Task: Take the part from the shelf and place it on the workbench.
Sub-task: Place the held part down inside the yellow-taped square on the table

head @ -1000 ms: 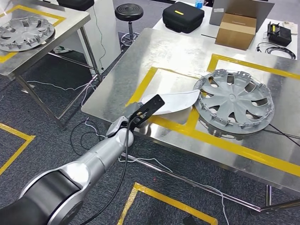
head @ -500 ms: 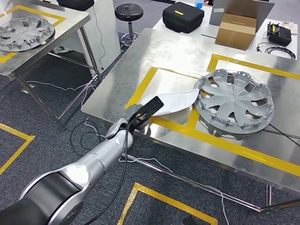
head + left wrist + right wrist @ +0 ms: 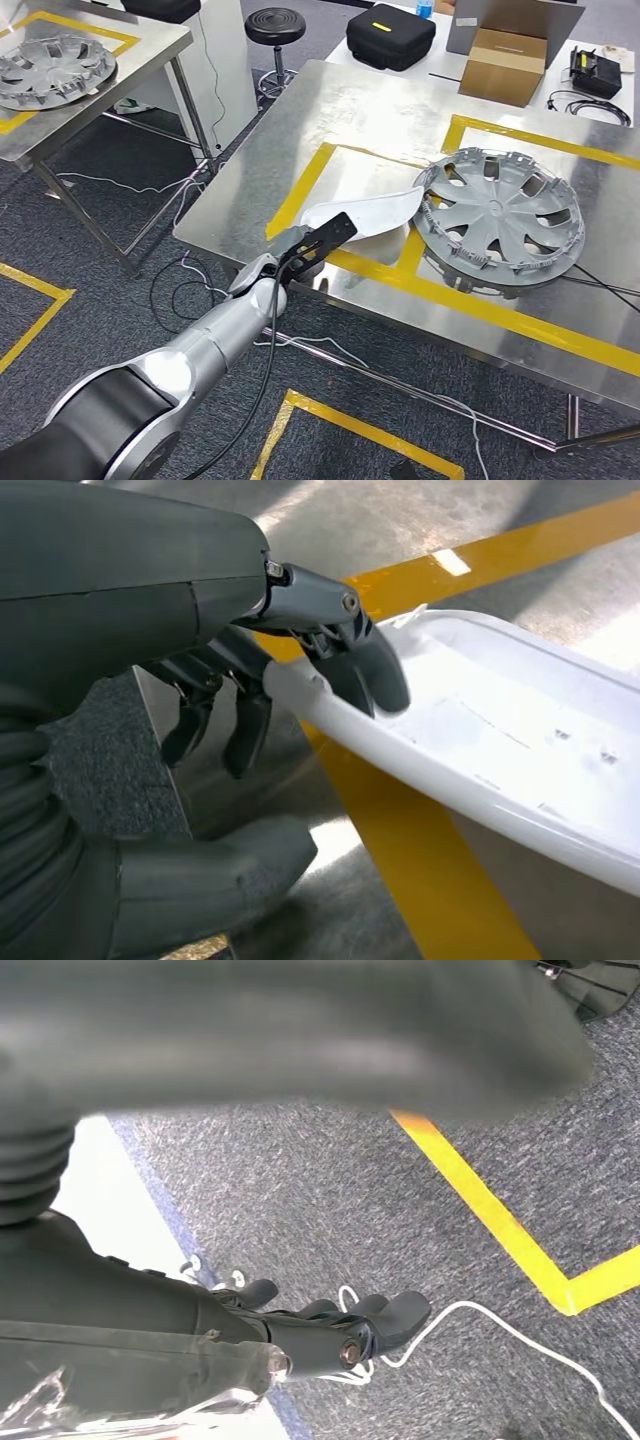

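Since a second ago the left hand (image 3: 313, 240) has eased slightly toward three o'clock along the near edge of the workbench (image 3: 362, 110), the part (image 3: 370, 215) staying almost where it was. The part is a smooth, glossy white plastic shell, long and tapering, with a rounded lip. The dark fingers (image 3: 370, 665) hook over that lip while the thick grey thumb (image 3: 219, 875) sits beneath, clear of it, so the hand does not grip it. It lies low over the brushed steel top and yellow tape, its tip just beside the grey spoked hubcap (image 3: 502, 215) at three o'clock. The right hand (image 3: 362, 1325) hangs over speckled carpet, fingers loosely extended, holding nothing.
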`<state>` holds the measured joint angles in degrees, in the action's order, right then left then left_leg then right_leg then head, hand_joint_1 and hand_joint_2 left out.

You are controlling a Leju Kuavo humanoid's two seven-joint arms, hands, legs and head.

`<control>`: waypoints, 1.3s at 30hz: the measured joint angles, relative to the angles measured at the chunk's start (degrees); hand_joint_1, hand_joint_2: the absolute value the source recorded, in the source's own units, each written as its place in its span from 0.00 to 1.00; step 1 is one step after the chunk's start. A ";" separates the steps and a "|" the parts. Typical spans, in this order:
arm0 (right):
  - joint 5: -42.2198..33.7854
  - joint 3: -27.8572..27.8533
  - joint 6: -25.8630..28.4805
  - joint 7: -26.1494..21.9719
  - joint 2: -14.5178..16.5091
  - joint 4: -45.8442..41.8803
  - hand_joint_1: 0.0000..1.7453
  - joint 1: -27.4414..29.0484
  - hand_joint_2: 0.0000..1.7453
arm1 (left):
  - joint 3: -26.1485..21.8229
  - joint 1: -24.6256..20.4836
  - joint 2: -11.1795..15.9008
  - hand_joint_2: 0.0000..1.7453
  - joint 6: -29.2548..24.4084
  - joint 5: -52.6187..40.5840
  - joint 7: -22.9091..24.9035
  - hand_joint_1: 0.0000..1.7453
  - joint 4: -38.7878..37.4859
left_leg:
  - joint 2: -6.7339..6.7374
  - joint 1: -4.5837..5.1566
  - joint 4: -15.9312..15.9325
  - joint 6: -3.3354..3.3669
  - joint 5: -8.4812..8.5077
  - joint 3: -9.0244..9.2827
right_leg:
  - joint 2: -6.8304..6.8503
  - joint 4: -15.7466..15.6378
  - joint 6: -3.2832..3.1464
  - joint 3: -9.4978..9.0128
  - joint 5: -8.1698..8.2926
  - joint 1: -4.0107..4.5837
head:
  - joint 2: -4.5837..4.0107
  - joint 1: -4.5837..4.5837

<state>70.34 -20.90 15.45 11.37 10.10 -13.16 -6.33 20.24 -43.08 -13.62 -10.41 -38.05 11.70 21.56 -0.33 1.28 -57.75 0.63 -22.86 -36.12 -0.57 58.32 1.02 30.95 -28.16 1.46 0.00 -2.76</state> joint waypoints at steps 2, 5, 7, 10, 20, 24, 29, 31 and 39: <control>0.01 0.00 -0.01 -0.01 0.00 0.00 0.00 0.00 1.00 | 0.00 0.00 0.00 1.00 0.10 -0.04 -0.13 0.00 -0.01 | 0.00 0.00 0.00 0.00 0.00 0.00 | 0.00 0.00 0.00 0.00 0.00 0.00 | 0.00 0.01; 0.02 0.00 -0.04 -0.02 0.00 0.00 0.00 -0.01 1.00 | 0.00 0.00 0.00 1.00 0.17 -0.14 -0.22 0.00 -0.01 | 0.00 0.00 0.00 0.00 0.00 0.00 | 0.00 0.00 0.00 0.00 0.00 0.00 | 0.00 0.01; 0.03 0.00 -0.07 -0.02 0.00 0.00 0.00 -0.01 1.00 | 0.01 -0.01 0.00 1.00 0.17 -0.15 -0.22 0.00 -0.01 | 0.00 0.00 0.00 0.00 0.00 0.00 | 0.00 0.00 0.00 0.00 0.00 0.00 | 0.00 0.01; 0.04 0.00 -0.08 -0.02 0.00 0.00 0.00 -0.01 1.00 | 0.02 0.00 0.00 1.00 0.16 -0.15 -0.33 0.00 -0.01 | 0.00 0.00 0.00 0.00 0.00 0.00 | 0.00 0.00 0.00 -0.01 0.00 0.00 | 0.00 0.01; 0.13 0.00 -0.10 -0.04 0.00 0.00 0.00 0.06 1.00 | 0.01 -0.05 -0.17 1.00 -0.48 0.33 -2.75 0.00 0.00 | 0.00 0.00 0.00 0.00 0.00 0.00 | 0.00 0.00 0.00 0.00 0.00 0.00 | 0.00 0.01; 0.32 0.00 -0.09 -0.29 -0.01 0.00 0.00 0.09 1.00 | -0.04 -0.65 -0.89 1.00 -1.95 2.68 -7.80 0.00 0.22 | 0.00 0.00 0.00 0.00 0.00 0.00 | 0.00 0.00 0.00 0.00 0.00 -0.01 | 0.00 0.01; 0.32 0.00 0.21 -1.19 -0.05 0.00 0.00 0.29 1.00 | -0.81 -1.51 -1.92 1.00 -5.63 10.15 -18.30 0.00 3.94 | 0.00 0.01 0.00 0.01 0.00 0.00 | 0.00 0.00 0.00 -0.01 0.00 -0.01 | 0.00 0.01; 0.30 0.00 0.28 -1.39 -0.06 0.00 0.00 0.41 1.00 | -1.15 -1.42 -2.05 1.00 -6.22 12.77 -20.80 0.00 6.59 | 0.00 0.01 0.00 0.01 -0.01 0.00 | 0.00 0.00 0.00 -0.02 0.00 -0.01 | 0.00 0.01; -0.31 0.00 1.12 -1.84 -0.19 0.02 0.00 0.81 1.00 | -1.04 6.67 -0.27 1.00 -10.99 24.38 -29.83 0.00 27.33 | 0.01 0.01 0.00 0.04 -0.04 0.00 | -0.02 0.00 0.01 -0.01 -0.03 0.00 | 0.00 0.01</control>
<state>70.03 -20.90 16.57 9.52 9.91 -13.14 -5.52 19.20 -36.41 -13.89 -21.40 -13.67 -18.14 48.89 -0.32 1.29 -57.75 0.66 -22.90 -36.13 -0.59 58.32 1.03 30.94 -28.19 1.45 0.00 -2.75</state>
